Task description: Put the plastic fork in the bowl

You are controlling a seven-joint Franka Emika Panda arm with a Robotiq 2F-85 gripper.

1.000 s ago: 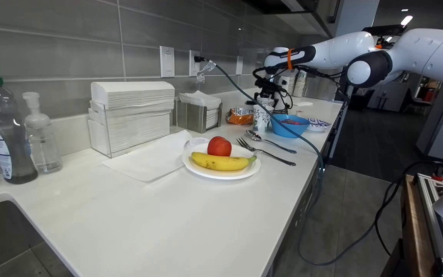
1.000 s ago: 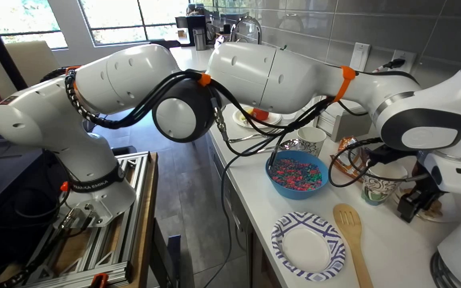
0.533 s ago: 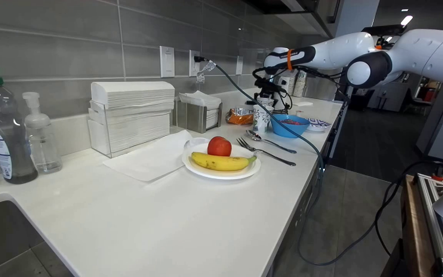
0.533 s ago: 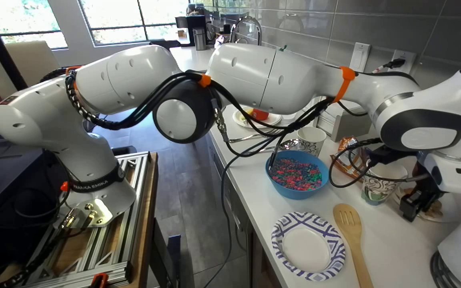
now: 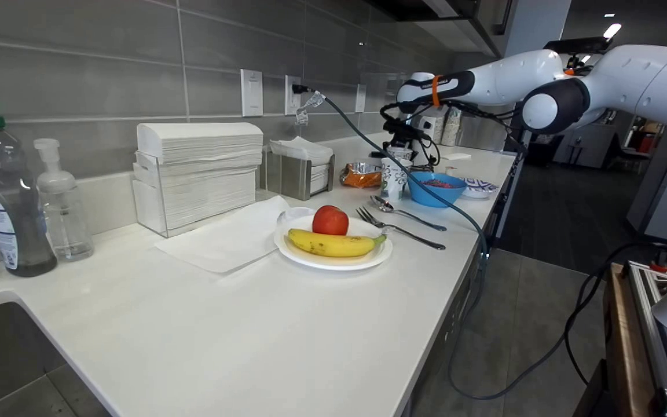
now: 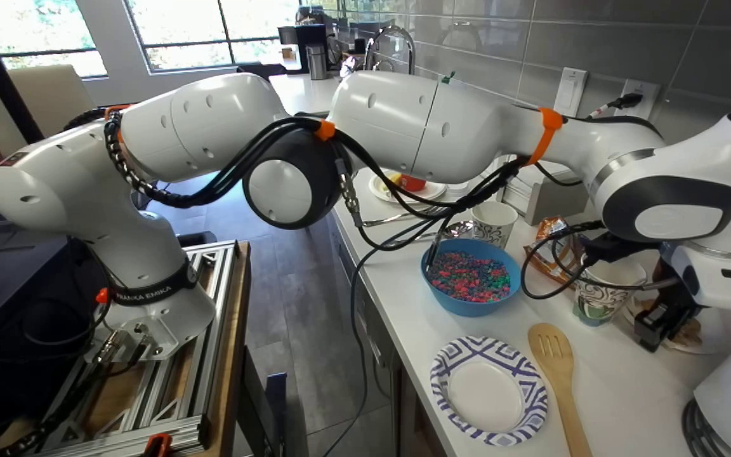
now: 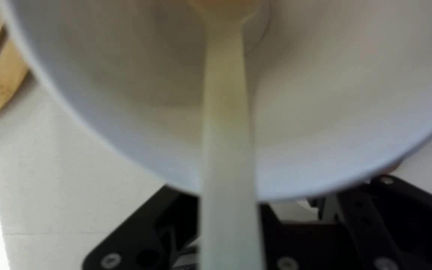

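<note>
One pale utensil, which I take for the plastic fork (image 7: 228, 150), stands handle-up in a paper cup (image 6: 599, 303) on the wall side of the bowl (image 6: 470, 308); its lower end is a blur deep in the cup, so I can't vouch for tines. My gripper (image 6: 662, 325) hangs low beyond that cup as seen from the bowl; in the wrist view the handle crosses in front of me and the cup covers the tips, so I can't say whether my fingers (image 6: 648, 329) are apart or together, or whether they touch anything.

I judge the step in hand to be the reach for the grip; the bowl shows only its coloured bits (image 6: 472, 276), so the placing lies ahead; a metal fork (image 5: 406, 232) lies on the bowl's side away from me, but it looks like steel and I'd leave it alone.

Next, I think, I need the handle between my fingers above the cup's rim; then a firm clamp and a straight draw upward, since a sideways tug could tip a cup that looks light; once the lower end clears, I'd travel to the bowl from its wall side and let go low over the middle, so the long handle doesn't lever itself out.
</note>
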